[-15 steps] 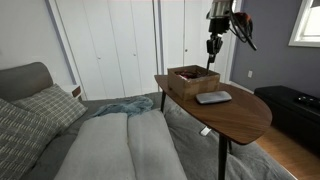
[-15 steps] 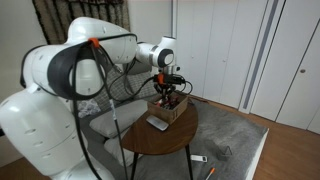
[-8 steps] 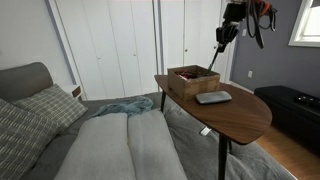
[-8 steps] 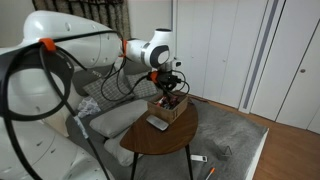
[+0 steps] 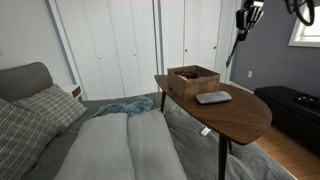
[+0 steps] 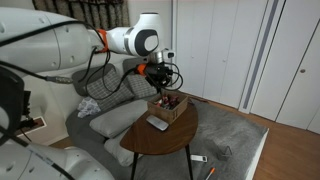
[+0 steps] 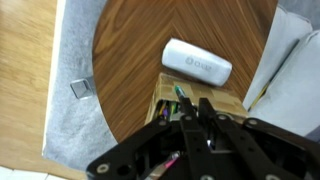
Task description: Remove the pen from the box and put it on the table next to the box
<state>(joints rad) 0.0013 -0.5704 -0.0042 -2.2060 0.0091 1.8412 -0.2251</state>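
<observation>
White sliding wardrobe doors (image 5: 120,45) line the back of a bedroom, with a grey sofa bed (image 5: 120,145) and patterned cushions in front of them. An oval brown wooden table (image 5: 245,120) on slim dark legs stands beside the sofa bed.

In both exterior views the robot's gripper (image 5: 244,20) hangs high in the air, well above the tabletop. Its fingers are pressed together around the top of the pen (image 5: 234,48), a thin dark stick that slants down from the fingertips and touches nothing else. The pen is clear of the box and clear of the table.

Well below the hand, the box (image 5: 193,78) sits on the table: small, square, low-walled brown cardboard with a dark inside. Just beyond it, further from the hand's side of the table, lies a flat grey rectangular object (image 5: 213,97), close to the box.

In an exterior view from across the room, the gripper (image 6: 159,74) is above the box (image 6: 170,106) with open air between them, and the white arm reaches in over the sofa bed.

The wrist view looks straight down past the dark fingers (image 7: 206,112). Beneath them is the box (image 7: 163,100) with a few coloured sticks (image 7: 180,93) inside. The grey object (image 7: 197,62) lies just past it on the table (image 7: 130,50). I can make out the held pen in this view by its green tip.
</observation>
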